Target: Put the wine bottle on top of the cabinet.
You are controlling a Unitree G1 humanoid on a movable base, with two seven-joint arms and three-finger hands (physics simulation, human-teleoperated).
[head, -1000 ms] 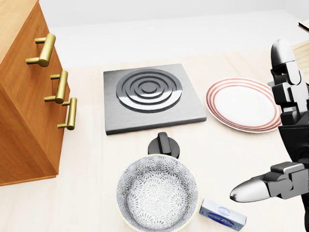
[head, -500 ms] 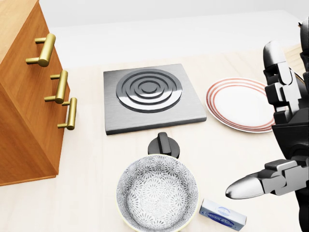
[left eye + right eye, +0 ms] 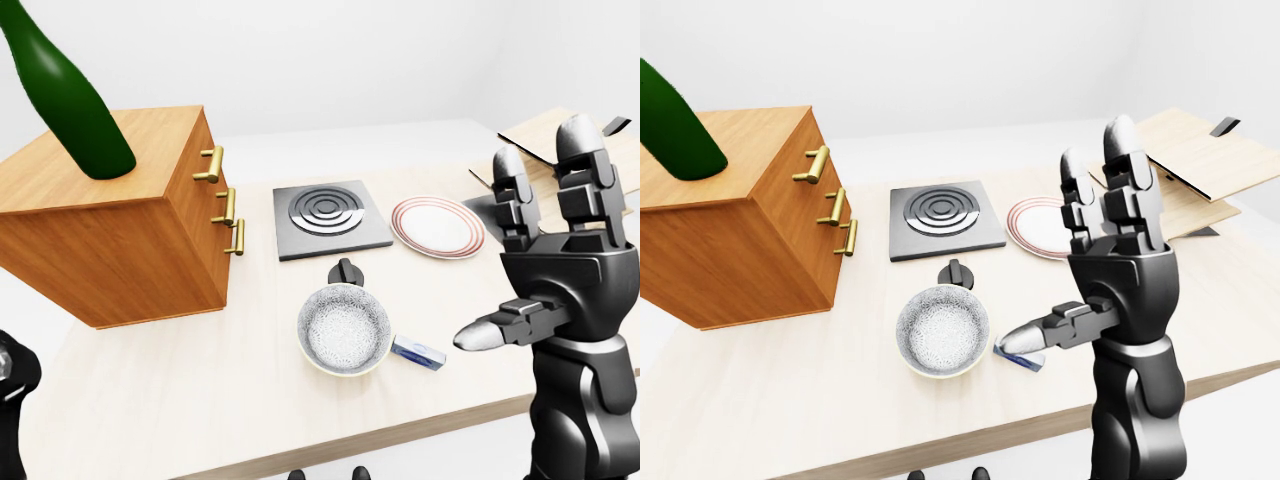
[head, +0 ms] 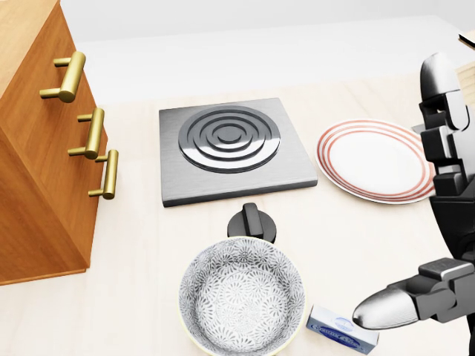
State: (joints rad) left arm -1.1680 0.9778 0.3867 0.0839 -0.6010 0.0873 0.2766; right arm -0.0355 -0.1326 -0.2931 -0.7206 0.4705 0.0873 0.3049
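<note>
**Bottle up on the cabinet, right hand drifts clear**

The wine bottle (image 3: 62, 92) stands on top of the cabinet (image 3: 110, 225), leaning toward the left-eye view's top left, its base on the wooden top and no hand near it. By the look of things, the placing is done. Right of the cabinet sit the hob (image 3: 329, 217), the plate (image 3: 437, 226), and lower down the patterned bowl (image 3: 344, 329). The right hand (image 3: 1110, 245) is raised well right of the cabinet, fingers apart, gripping nothing. Against half a second ago it has slid toward the head view's right edge; everything else matches. The left hand (image 3: 14, 375) barely shows; its fingers, I cannot tell.
</note>
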